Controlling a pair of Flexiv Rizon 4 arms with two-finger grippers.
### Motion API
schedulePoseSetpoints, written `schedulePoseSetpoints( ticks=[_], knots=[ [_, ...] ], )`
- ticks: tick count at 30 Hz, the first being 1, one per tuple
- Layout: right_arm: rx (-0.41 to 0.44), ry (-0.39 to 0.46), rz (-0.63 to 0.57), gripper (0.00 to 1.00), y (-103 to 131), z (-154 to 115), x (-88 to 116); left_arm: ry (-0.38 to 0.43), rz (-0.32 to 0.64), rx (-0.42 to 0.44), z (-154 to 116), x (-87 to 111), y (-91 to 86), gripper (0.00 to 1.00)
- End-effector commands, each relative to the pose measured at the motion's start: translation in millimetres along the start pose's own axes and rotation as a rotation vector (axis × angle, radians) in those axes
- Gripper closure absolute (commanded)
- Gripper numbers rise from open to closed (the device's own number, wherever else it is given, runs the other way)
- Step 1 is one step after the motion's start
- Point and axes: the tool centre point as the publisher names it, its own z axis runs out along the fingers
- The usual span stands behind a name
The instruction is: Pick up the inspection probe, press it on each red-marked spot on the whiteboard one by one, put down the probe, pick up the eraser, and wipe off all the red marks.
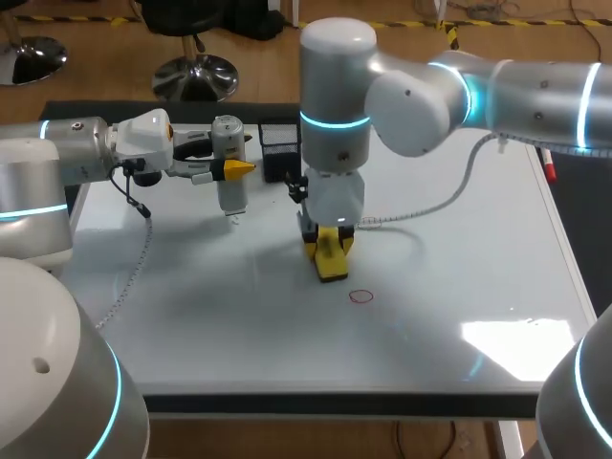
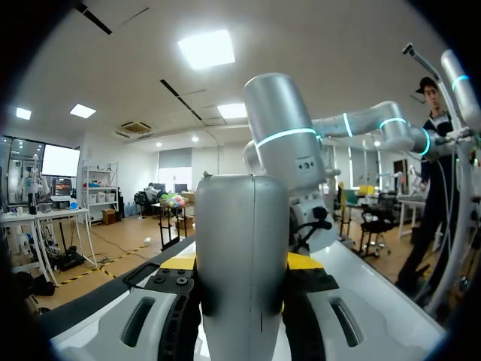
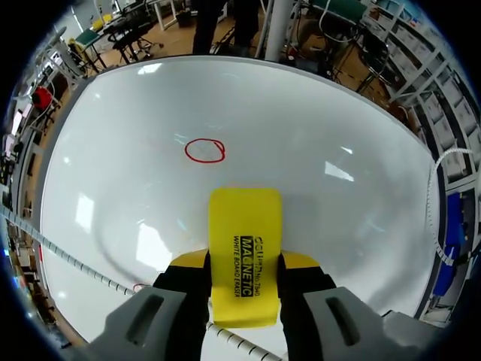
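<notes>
- The left gripper (image 1: 234, 170) is over the far left part of the whiteboard (image 1: 478, 239), at about 10 o'clock from the board's middle in the head view.
- Its two yellow tips pinch the grey probe (image 1: 229, 196) from both sides. The probe stands upright with its thin end down, just above the board.
- In the left wrist view the probe (image 2: 240, 256) fills the space between the fingers of the left gripper (image 2: 240, 265).
- The right gripper (image 1: 330, 244) points down near the middle of the board and grips the yellow eraser (image 1: 332, 263) by its two sides.
- The eraser's lower end seems to touch the board, but I cannot be sure from this angle.
- One red circle (image 1: 360, 296) is drawn at about 4 o'clock from the eraser, near it but apart.
- In the right wrist view, the red circle (image 3: 204, 150) lies ahead of the eraser (image 3: 244, 241) and the right gripper (image 3: 244, 265), at about 11 o'clock, on the whiteboard (image 3: 338, 135).
- A black box (image 1: 279, 143) stands at the far edge, at 12 o'clock from the eraser.
</notes>
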Motion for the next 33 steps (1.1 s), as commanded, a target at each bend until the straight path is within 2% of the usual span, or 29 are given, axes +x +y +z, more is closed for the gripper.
schedulePoseSetpoints(
  ticks=[1,6,12,21,33],
  knots=[
    [0.026,-0.011,-0.006,1.00,-3.0,-14.4,8.2,0.001,0.001,0.001,-0.2,-0.4,-0.5,1.00],
    [0.051,-0.005,-0.012,1.00,-9.4,-30.9,12.0,0.001,0.001,0.001,-0.2,-0.4,-0.5,1.00],
    [0.051,0.010,-0.022,1.00,-13.9,-37.9,23.0,0.001,0.001,0.001,-0.2,-0.4,-0.5,1.00],
    [0.053,0.038,-0.004,1.00,-16.2,-53.2,49.4,0.001,0.001,0.001,-0.2,-0.4,-0.5,1.00],
    [0.053,0.041,0.083,1.00,-11.2,-64.5,90.2,0.001,0.001,0.001,-0.2,-0.4,-0.5,1.00]
  ],
)
